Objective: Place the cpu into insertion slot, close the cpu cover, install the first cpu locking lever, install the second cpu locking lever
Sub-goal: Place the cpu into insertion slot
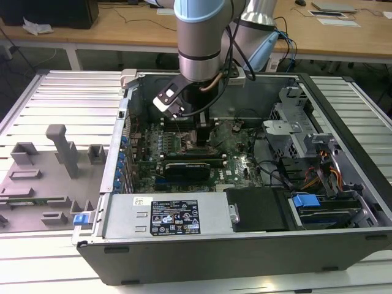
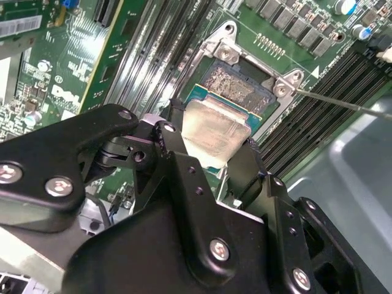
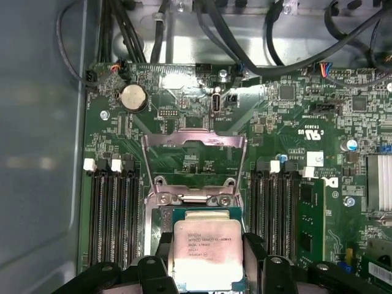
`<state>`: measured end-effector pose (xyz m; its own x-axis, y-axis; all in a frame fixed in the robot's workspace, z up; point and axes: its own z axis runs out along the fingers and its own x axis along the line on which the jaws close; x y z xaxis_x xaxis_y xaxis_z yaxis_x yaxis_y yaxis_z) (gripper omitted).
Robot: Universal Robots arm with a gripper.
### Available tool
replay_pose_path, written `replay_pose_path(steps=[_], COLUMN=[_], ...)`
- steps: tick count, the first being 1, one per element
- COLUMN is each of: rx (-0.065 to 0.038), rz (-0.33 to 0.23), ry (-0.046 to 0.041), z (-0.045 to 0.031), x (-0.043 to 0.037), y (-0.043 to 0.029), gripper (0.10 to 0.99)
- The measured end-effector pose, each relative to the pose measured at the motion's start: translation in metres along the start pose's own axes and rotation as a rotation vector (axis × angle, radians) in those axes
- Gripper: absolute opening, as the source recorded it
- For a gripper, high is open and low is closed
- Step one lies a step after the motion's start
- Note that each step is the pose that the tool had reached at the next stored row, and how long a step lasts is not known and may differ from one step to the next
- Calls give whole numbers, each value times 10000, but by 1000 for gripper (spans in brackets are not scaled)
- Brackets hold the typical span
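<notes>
In the exterior view, one arm (image 1: 199, 37) reaches down into an open computer case (image 1: 202, 245) lying on a slatted metal desk (image 1: 55, 92). The tool (image 1: 201, 138) is low over the motherboard (image 1: 236, 162), and its own body hides whatever sits between its fingers. Grey fixture blocks (image 1: 61, 147) stand on the desk at the exterior view's left, the nearest ones cut off by the edge. In the second wrist view, the black tool (image 2: 211, 144) is clamped on one cpu (image 2: 211, 128), a finger on each of two opposite sides. The chip's near edge shows between the two fingers. The cpu hangs over the near part of the insertion slot (image 2: 237, 82), whose dull contact field lies bare beyond it. Whether the chip touches the slot cannot be made out. One thin metal rod (image 2: 343, 103) runs out from a corner of the slot's rim and leaves the picture. In the first wrist view, the two fingers (image 3: 254, 257) flank the cpu (image 3: 205, 254), whose lower edge is cut off. The chip covers most of the slot, leaving only the far silver rim. One cpu cover (image 3: 193, 139) is swung open beyond that rim, with the board visible through its cut-out. Two banks of memory slots (image 3: 110, 208) lie on either side, and one round coin cell (image 3: 133, 97) sits farther off.
</notes>
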<state>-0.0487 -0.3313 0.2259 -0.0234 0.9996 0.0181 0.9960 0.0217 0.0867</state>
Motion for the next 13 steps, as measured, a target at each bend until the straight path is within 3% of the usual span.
replay_pose_path(steps=[13], rx=[-1], rz=[55], ry=[-5], z=[108], x=[63], y=[-72], gripper=[537])
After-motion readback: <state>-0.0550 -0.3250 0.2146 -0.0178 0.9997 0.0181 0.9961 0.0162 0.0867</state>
